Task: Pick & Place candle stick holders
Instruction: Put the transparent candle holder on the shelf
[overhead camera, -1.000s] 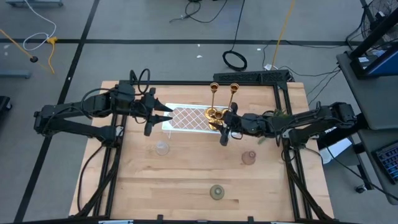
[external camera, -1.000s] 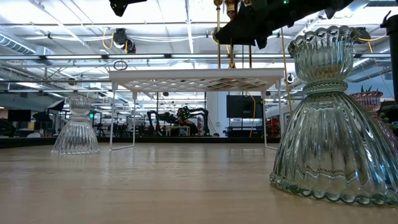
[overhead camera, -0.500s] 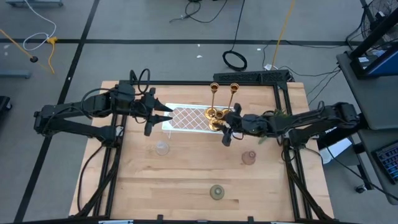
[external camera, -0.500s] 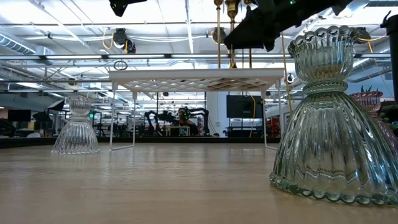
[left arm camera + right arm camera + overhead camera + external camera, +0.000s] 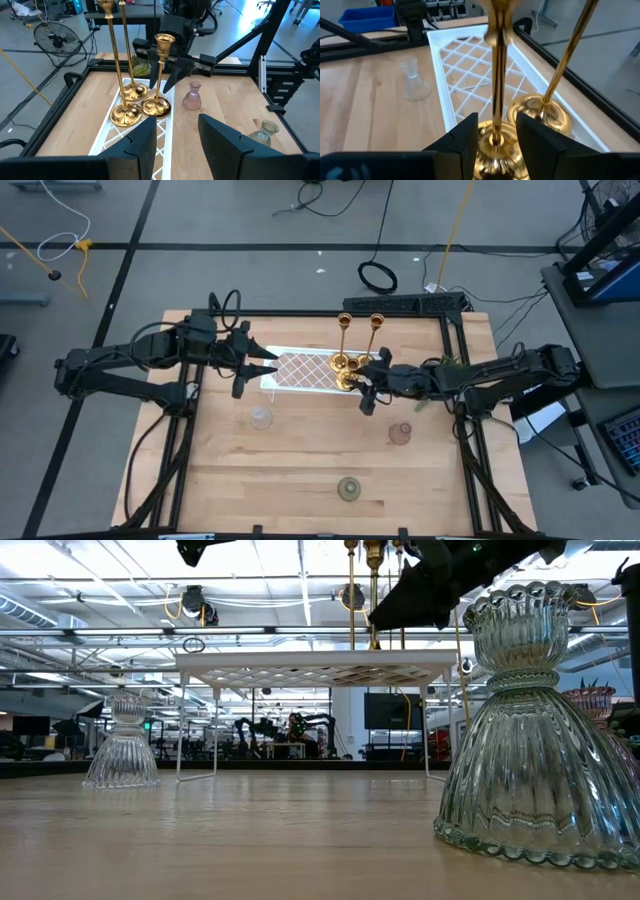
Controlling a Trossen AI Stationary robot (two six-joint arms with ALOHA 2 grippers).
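Three gold brass holders stand on their round bases at the right end of the white lattice tray [image 5: 300, 370]: two tall ones [image 5: 114, 60] and a shorter one [image 5: 159, 75]. My right gripper [image 5: 362, 387] is open, its fingers on either side of the shorter holder's stem [image 5: 495, 75], not touching it. My left gripper [image 5: 268, 366] is open and empty over the tray's left end. A clear glass holder [image 5: 260, 418], a pink one [image 5: 400, 432] and a green one [image 5: 348, 488] stand on the table.
The tray stands raised on thin legs [image 5: 215, 720]. In the low view the green glass holder [image 5: 530, 740] is close at the near edge. A black frame [image 5: 455, 330] borders the table's sides and far edge. Bare wood lies between the glass holders.
My right gripper has drawn back a little from the tray toward the table's right edge. The shorter brass holder stays upright on the tray.
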